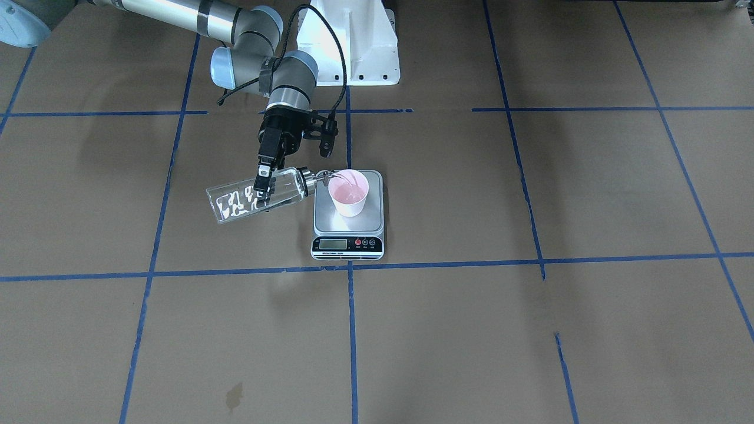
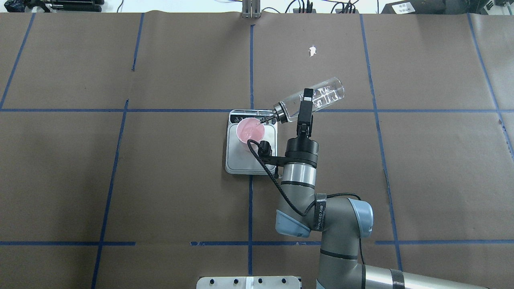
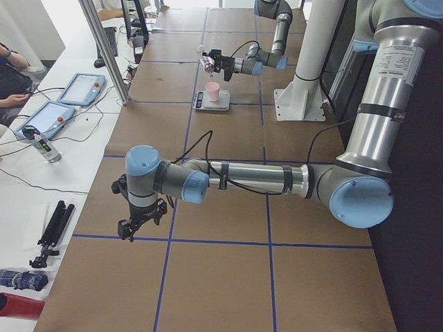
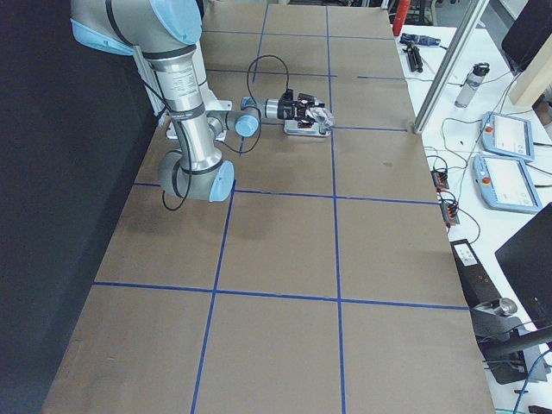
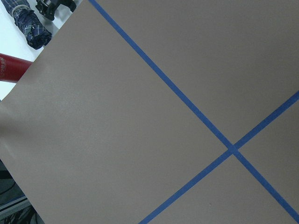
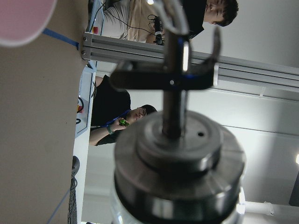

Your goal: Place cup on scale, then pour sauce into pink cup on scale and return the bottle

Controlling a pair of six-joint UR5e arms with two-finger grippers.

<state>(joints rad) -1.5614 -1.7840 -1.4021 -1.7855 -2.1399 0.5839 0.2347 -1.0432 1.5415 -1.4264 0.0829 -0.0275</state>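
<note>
We are in the pouring step: our right hand (image 1: 263, 187) is clenched around the bottle (image 1: 290, 184), holding it tipped just beside the scale (image 1: 349, 227) so that its spout is reaching over the rim of the cup (image 1: 349, 194), which is standing upright on the scale's platform. Our left hand (image 3: 136, 223) is hanging well apart from the scale; it is open and empty. Next, we judge, the bottle is needing a slow righting, without drips, before going back down beside the scale.

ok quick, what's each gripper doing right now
Left gripper: open and empty.
Right gripper: closed on the bottle.
</note>
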